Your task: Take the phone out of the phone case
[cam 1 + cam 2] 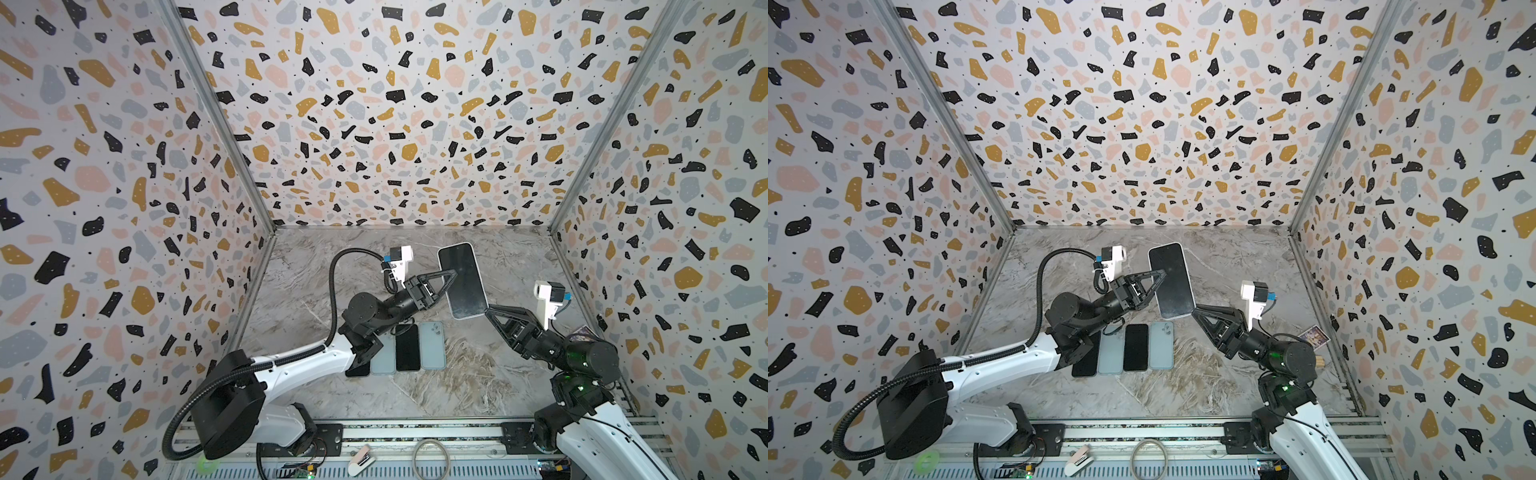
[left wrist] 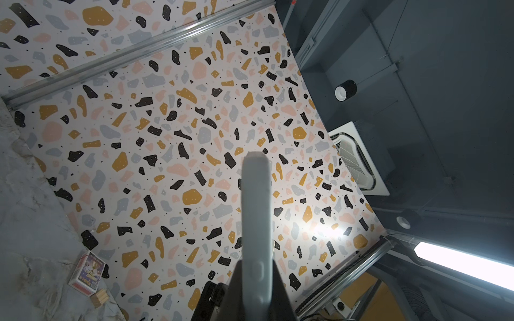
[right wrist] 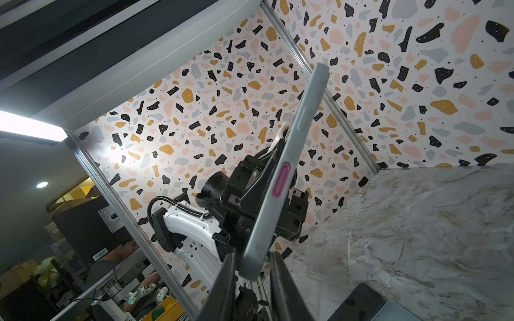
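Note:
A phone [image 1: 461, 280] with a dark screen, in a pale grey phone case [image 3: 292, 166] with a pink side button [image 3: 281, 180], hangs tilted above the marble table in both top views. My left gripper [image 1: 451, 276] is shut on the case's left long edge; in the left wrist view the case's rim [image 2: 256, 208] runs up from between the fingers of the left gripper [image 2: 257, 266]. My right gripper [image 1: 490, 309] has closed on the case's lower right corner. In the right wrist view that corner sits between the two dark fingers of the right gripper [image 3: 251, 255].
Under the held phone a row lies flat on the table: a pale case, a black phone [image 1: 407, 347], another pale case [image 1: 382, 353] and a dark phone [image 1: 357, 368] partly under the left arm. A card box [image 2: 87, 271] and wooden blocks [image 2: 100, 297] sit by the right wall.

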{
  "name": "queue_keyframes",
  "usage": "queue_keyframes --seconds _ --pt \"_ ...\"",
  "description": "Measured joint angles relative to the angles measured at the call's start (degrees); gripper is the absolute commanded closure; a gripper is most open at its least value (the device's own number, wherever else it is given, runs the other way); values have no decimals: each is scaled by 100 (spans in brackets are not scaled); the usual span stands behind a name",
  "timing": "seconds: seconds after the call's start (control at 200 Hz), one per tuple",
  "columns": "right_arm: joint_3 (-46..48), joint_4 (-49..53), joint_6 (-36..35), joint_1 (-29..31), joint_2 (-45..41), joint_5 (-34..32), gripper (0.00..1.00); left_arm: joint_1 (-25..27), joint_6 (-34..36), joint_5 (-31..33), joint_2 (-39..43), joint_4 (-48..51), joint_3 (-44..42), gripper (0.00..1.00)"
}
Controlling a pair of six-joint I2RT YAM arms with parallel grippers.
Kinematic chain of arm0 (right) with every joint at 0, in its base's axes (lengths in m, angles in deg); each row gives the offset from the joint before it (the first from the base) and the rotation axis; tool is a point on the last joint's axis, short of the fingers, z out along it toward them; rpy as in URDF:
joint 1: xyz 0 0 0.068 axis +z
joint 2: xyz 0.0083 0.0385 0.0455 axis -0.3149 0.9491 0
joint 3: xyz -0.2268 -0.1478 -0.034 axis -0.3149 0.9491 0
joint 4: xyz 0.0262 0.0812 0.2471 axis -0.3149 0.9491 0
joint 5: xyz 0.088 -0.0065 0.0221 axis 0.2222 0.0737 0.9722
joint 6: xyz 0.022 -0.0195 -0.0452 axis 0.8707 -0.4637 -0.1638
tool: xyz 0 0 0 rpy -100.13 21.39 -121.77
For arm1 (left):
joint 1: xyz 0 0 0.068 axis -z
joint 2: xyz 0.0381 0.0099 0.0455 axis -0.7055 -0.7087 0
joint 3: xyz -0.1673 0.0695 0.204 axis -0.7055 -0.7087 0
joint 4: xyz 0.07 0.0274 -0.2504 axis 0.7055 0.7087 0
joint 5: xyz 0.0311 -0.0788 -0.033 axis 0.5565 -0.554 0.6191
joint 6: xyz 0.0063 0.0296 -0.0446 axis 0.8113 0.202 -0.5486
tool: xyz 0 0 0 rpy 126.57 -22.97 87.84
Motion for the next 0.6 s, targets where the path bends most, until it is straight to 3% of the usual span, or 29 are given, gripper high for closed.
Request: queue_keyframes --seconds 0.451,0.531,0.601 --pt "225 -356 81 0 11 -13 89 37 -232 48 0 -315 -17 100" --pt "323 -433 105 -2 72 -7 81 111 -210 46 0 -297 9 100" --pt "350 -466 144 0 94 4 64 160 -162 52 26 -254 9 100"
